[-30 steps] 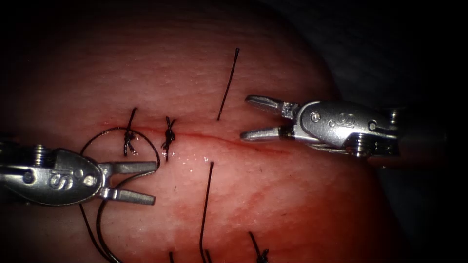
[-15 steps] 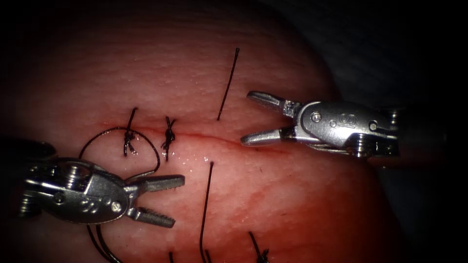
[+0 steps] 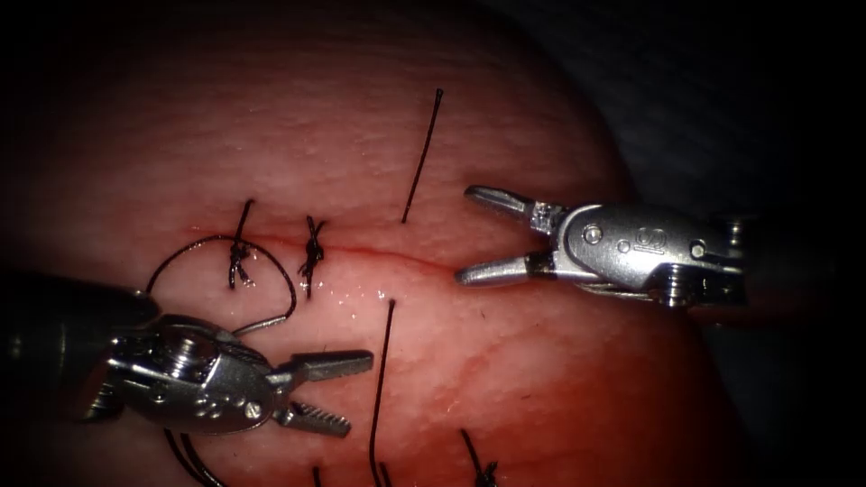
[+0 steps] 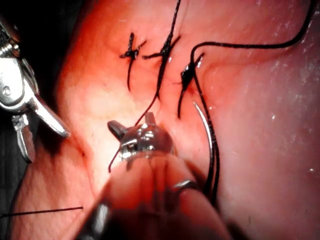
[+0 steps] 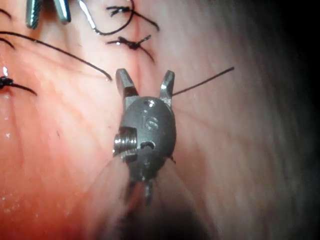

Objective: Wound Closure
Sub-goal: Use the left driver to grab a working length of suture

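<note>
My left steel needle driver [image 3: 338, 392] has swung down and rightward, jaws apart and empty, leaving the curved silver needle [image 3: 262, 323] free on the pink tissue [image 3: 541, 397] just behind them, while my right driver [image 3: 478, 234] hovers agape, empty, over the red cut [image 3: 397, 257].

- The cut [image 3: 397, 257] runs across the tissue [image 3: 505, 379], with two knotted stitches [image 3: 311, 252] side by side at its left end.
- The needle [image 3: 271, 317] lies on the tissue just below those stitches, its thread [image 3: 180, 257] looping round the leftmost one.
- The left tool [image 3: 338, 392] sits low on the left, below the needle, holding nothing.
- The right tool [image 3: 478, 234] sits at the right, straddling the cut, holding nothing.
- A cut end of thread [image 3: 422, 153] lies above the cut, another [image 3: 381, 379] below it, between the tools.
</note>
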